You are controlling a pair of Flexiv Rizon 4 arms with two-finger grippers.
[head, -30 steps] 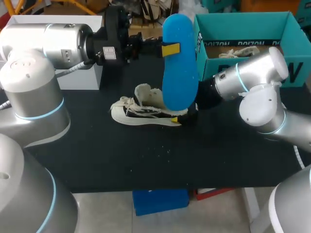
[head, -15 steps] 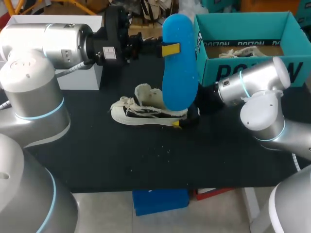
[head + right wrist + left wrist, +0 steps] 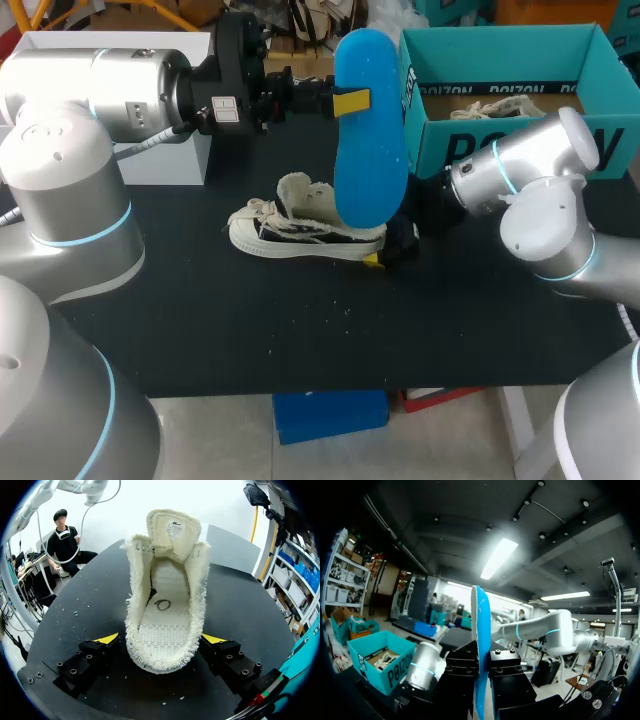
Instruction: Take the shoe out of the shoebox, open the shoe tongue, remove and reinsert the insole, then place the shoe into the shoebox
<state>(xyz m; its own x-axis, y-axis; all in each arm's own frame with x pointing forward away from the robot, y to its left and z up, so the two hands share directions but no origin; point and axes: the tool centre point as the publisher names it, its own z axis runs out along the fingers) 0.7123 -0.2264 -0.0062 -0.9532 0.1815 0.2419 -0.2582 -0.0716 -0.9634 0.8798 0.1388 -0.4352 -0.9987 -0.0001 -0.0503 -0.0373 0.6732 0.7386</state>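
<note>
The shoe point(image 3: 290, 232) lies on its sole on the black table point(image 3: 250, 330), near the middle, toe toward my left arm and heel toward my right. It is a low cream canvas sneaker with frayed, fuzzy edges, a white sole, a dark band along its side and loose laces spilling at the toe. Its tongue point(image 3: 172, 530) is pulled up and stands clear of the mouth. The right gripper point(image 3: 160, 638) is down at the heel, its fingers set wide with one yellow tip against each side of the shoe. Only the right wrist view looks straight into the shoe, showing a bare woven footbed with a dark ring-shaped mark and a small dark mark on the tongue's inner face. The head view shows the blue insole point(image 3: 368, 160) hanging upright above the heel, its lower end hiding the heel, pinched near its upper end by the left gripper point(image 3: 345, 101). The left wrist view shows that insole only edge-on, a thin blue and white strip clamped between the black finger bodies. The teal box point(image 3: 500, 60) stands open at the table's far right, black and white lettering on its walls, a cream bundle point(image 3: 495, 108) with laces lying inside.
</note>
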